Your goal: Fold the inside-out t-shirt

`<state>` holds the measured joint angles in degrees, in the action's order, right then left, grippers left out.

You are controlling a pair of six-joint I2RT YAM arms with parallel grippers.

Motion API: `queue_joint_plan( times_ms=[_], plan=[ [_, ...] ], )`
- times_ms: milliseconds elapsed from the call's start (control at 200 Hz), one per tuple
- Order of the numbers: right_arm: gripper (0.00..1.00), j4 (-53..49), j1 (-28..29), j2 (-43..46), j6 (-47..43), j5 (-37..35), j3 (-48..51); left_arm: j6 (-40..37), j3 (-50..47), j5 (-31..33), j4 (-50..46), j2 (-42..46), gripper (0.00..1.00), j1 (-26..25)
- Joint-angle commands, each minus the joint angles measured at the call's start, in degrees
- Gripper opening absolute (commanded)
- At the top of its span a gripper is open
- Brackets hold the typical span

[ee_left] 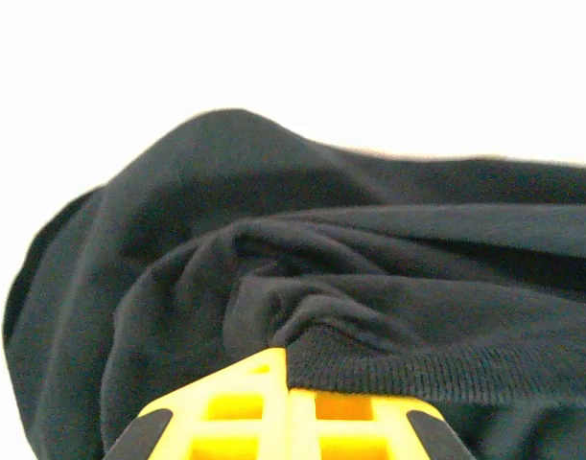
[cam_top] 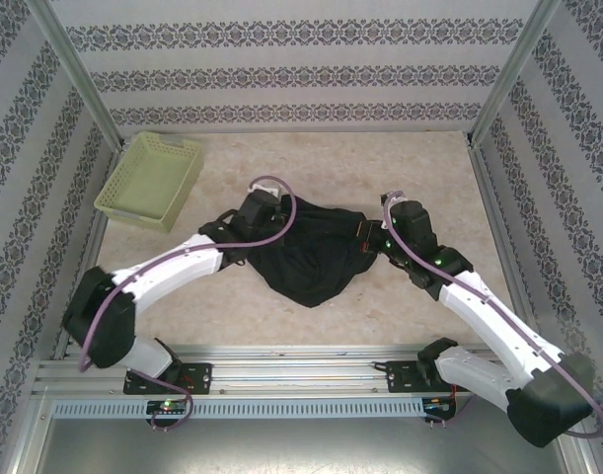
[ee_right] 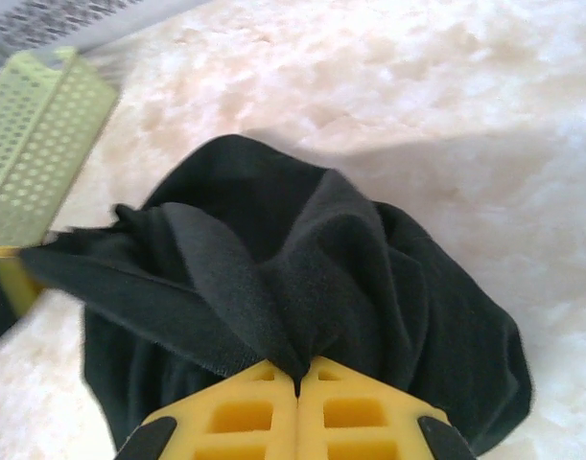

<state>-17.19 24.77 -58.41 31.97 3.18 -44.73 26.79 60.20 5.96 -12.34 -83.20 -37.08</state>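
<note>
The inside-out t-shirt (cam_top: 311,259) is a bunched black heap stretched between my two grippers at mid-table. My left gripper (cam_top: 250,232) holds its left end; in the left wrist view the yellow fingers (ee_left: 245,407) are pressed together with a ribbed edge of the t-shirt (ee_left: 369,307) pinched in them. My right gripper (cam_top: 385,237) holds the right end. In the right wrist view that gripper (ee_right: 297,383) is shut on a gathered fold of the t-shirt (ee_right: 273,249), and the cloth hangs away from it over the pale table.
A pale yellow-green lattice basket (cam_top: 150,180) stands at the back left of the table, also visible as the basket (ee_right: 34,144) in the right wrist view. Patterned walls enclose the table on three sides. The metal rail (cam_top: 301,380) runs along the near edge.
</note>
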Motion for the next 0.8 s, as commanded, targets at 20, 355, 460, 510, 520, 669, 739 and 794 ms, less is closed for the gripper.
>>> queue_joint_plan(
  times_ms=[20, 355, 460, 510, 520, 669, 739, 794],
  plan=[
    [0.0, 0.62, -3.1, -3.06, -2.07, 0.25, -2.43, -1.32, 2.31, -4.23, -2.01, 5.45, 0.0, 2.33],
    [0.24, -2.32, -4.89, -10.4, -6.16, -3.98, -5.67, -1.01, 7.12, -15.03, -4.71, 5.79, 0.0, 2.8],
    [0.43, -1.08, -3.87, -6.89, -7.43, -2.97, -3.26, -0.52, 6.47, -17.12, -3.67, 5.0, 0.0, 2.8],
    [0.48, -0.72, -2.53, -5.05, -8.06, -2.54, -2.38, -0.32, 6.59, -17.89, -3.58, 4.7, 0.0, 2.8],
    [0.49, -0.63, -2.12, -4.65, -8.26, -2.36, -2.2, -0.33, 6.64, -18.08, -3.64, 4.67, 0.0, 2.8],
    [0.54, 7.28, 7.81, -0.53, -13.03, 1.53, 1.47, 0.02, 6.52, -19.07, -3.06, 4.53, 0.0, 2.8],
    [0.54, 10.89, 11.77, -1.58, -14.84, 3.73, 1.93, 0.21, 6.99, -19.26, -3.46, 4.38, 0.0, 2.79],
    [0.54, 12.81, 13.99, -3.73, -15.71, 5.67, 1.22, 0.31, 7.19, -19.63, -3.46, 4.47, 0.0, 2.8]
  ],
)
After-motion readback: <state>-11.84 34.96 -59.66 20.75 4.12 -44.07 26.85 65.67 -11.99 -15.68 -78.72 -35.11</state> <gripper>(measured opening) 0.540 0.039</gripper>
